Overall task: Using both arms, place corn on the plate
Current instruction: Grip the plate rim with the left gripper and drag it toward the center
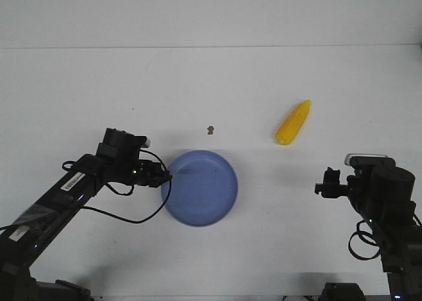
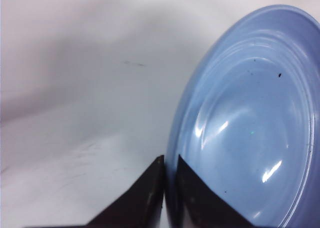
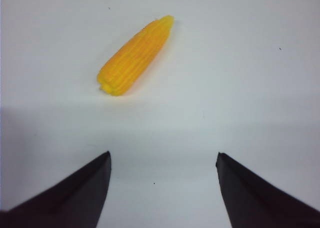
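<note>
In the front view, the left arm (image 1: 62, 189) is seen reaching from the lower left corner toward the centre of the frame. The left gripper (image 1: 165, 178) is closed on the left rim of the plate (image 1: 204, 195), which sits just below the centre on the white table (image 1: 211, 83). In the left wrist view, the two fingers (image 2: 145, 200) are shown nearly together, with the plate's rim (image 2: 172, 153) pinched in the thin gap between them; the plate fills the right half of that frame, and a few dark specks are visible on its surface.

A small brownish object (image 1: 210, 129) is seen on the table above the plate; what it is cannot be told.

The corn (image 1: 293, 122) lies on the table in the upper right of centre, tilted, with its narrow tip pointing up and right, well apart from the plate and untouched by either arm.

The right arm (image 1: 389, 215) is placed at the lower right. The right gripper (image 1: 321, 189) is held wide apart and empty, as shown in the right wrist view, where the corn (image 3: 135, 55) lies beyond the spread fingers (image 3: 75, 195), in the upper left of that frame.
</note>
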`<move>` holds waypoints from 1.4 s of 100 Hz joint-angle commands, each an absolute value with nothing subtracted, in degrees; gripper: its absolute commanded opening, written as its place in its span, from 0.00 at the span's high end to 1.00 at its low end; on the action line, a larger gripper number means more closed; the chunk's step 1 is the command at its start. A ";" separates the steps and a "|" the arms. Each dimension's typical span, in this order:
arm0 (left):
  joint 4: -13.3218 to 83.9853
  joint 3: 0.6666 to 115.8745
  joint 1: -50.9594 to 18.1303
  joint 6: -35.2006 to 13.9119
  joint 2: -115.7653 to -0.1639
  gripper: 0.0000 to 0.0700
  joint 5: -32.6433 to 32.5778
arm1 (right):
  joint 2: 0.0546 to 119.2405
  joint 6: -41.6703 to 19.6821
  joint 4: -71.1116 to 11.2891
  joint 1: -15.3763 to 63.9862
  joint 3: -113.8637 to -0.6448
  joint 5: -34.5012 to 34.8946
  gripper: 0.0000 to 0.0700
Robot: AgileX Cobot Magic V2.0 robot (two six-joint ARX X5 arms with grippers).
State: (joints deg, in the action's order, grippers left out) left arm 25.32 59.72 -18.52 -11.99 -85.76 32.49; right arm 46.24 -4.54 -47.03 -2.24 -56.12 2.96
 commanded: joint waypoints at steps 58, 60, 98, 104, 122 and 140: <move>22.17 59.07 -21.78 -14.20 -89.69 0.99 31.27 | 46.54 -4.58 -46.52 -2.22 -57.17 3.01 0.36; 22.20 59.07 -21.78 -14.17 -90.21 0.99 31.27 | 46.54 -4.58 -46.52 -2.22 -57.17 3.01 0.36; 20.12 59.07 -21.78 -13.96 -94.85 0.98 31.00 | 46.54 -4.58 -46.54 -2.22 -57.17 3.01 0.36; 20.18 59.07 -21.78 -13.76 -95.50 0.98 30.94 | 46.54 -4.58 -46.54 -2.22 -57.17 3.01 0.36; 20.29 59.07 -21.78 -13.58 -95.94 0.98 30.85 | 46.54 -4.58 -46.54 -2.22 -57.17 2.98 0.36; 20.86 59.07 -21.78 -13.15 -95.94 0.95 28.40 | 46.54 -4.58 -46.52 -2.22 -57.17 3.01 0.36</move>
State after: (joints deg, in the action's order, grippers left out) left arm 20.47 58.57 -21.52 -13.63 -95.11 29.21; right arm 46.24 -4.54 -47.03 -2.24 -56.12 2.96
